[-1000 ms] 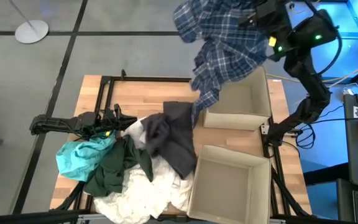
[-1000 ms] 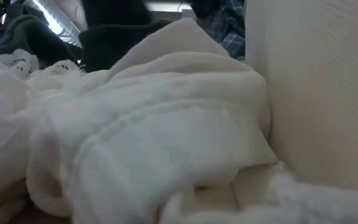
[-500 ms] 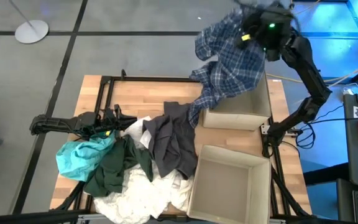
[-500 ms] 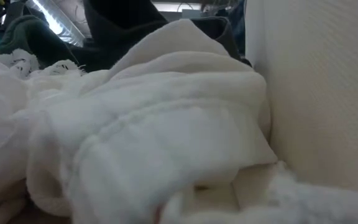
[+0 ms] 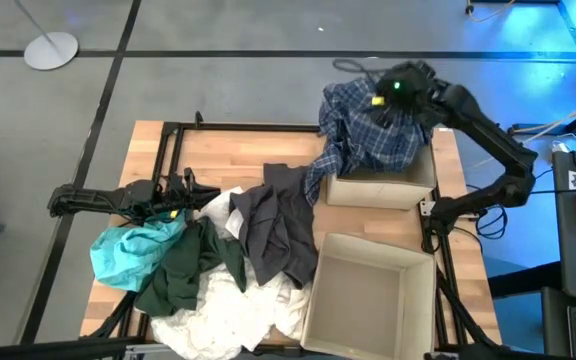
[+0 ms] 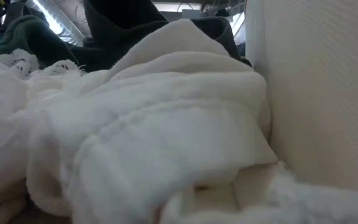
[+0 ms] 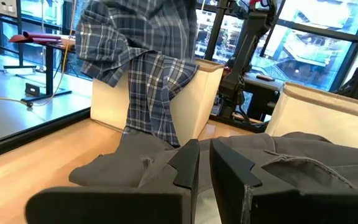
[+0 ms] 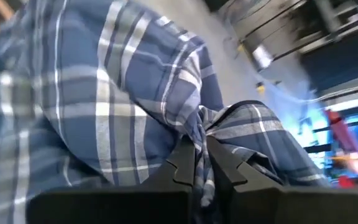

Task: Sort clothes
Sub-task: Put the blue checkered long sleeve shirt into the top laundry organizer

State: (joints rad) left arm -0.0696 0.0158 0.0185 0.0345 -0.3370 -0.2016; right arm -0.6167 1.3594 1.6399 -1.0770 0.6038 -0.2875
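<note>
right claw (image 8: 201,163): clamped on plaid shirt (image 5: 373,135) above far box (image 5: 380,190) | left claw (image 7: 204,163): closed, empty, resting low over the desk (image 5: 223,155)

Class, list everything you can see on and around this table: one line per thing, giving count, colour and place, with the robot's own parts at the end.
plaid shirt: one, blue and white, hanging over the far box, part draped outside it
dark grey garment: one, table centre, on top of the pile
white clothes: several, white or cream, near edge of the pile
dark green garment: one, left of the pile
teal garment: one, pile's left end
cardboard boxes: two, tan, right side
table: one, light wood
left gripper: shut, empty, resting at the left by the pile
right gripper: shut on the plaid shirt, above the far box
</note>
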